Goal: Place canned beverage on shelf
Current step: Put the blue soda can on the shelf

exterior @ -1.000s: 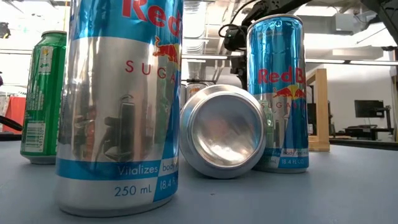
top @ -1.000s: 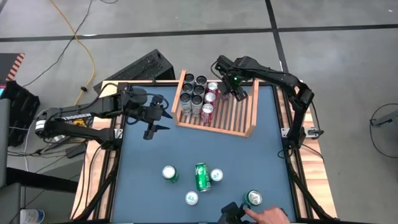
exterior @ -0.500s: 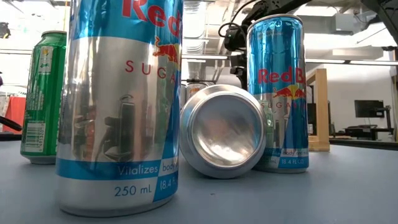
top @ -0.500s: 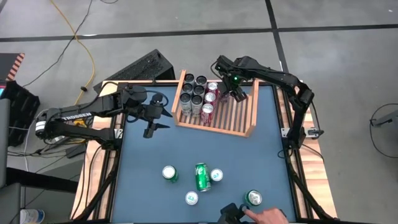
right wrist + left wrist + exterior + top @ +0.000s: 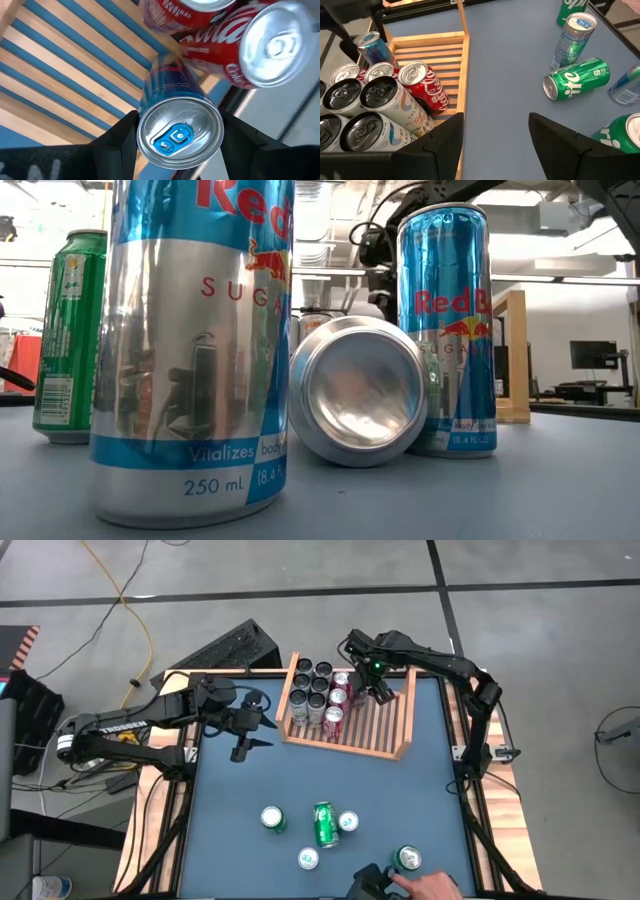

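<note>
Can sits clamped in right end effector over shelf beside red cans.

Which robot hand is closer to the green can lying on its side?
The left gripper, beside the shelf, is closer to the lying green can. The right gripper holds a blue can over the shelf, farther away.
</note>
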Available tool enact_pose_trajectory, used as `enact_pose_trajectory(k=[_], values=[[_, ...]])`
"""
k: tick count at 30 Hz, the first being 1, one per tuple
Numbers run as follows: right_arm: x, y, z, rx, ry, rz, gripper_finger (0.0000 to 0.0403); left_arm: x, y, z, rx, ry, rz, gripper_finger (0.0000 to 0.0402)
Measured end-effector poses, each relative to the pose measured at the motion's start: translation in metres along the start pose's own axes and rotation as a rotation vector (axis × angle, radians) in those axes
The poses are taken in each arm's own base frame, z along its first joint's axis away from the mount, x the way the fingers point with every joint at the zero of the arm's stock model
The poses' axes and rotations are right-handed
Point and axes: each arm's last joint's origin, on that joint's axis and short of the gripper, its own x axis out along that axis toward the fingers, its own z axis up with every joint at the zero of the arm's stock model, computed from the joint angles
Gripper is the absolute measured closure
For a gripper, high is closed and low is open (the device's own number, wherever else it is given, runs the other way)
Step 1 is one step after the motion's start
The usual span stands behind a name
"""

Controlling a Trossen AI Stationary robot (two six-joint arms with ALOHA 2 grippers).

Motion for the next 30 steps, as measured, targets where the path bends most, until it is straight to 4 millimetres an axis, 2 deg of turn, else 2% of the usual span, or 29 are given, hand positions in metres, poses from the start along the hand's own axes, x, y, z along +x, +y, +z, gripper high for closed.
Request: enact_pose_trajectory(k=[7, 16, 30], values=[[0.010, -0.004, 0.001, -0.004, 0.038, -0.008, 0.0183, 0.000, 0.000, 0.000, -0.001, 0.001, 0.000, 0.0190], [0.004, -0.006, 0.010, 0.025, 0.040, -0.042, 0.0163, 0.000, 0.000, 0.000, -0.002, 0.005, -0.002, 0.0190], [0.004, -0.007, 0.009, 0.207, 0.068, -0.060, 0.0160, 0.000, -0.003, -0.001, -0.012, -0.012, -0.097, 0.0185]])
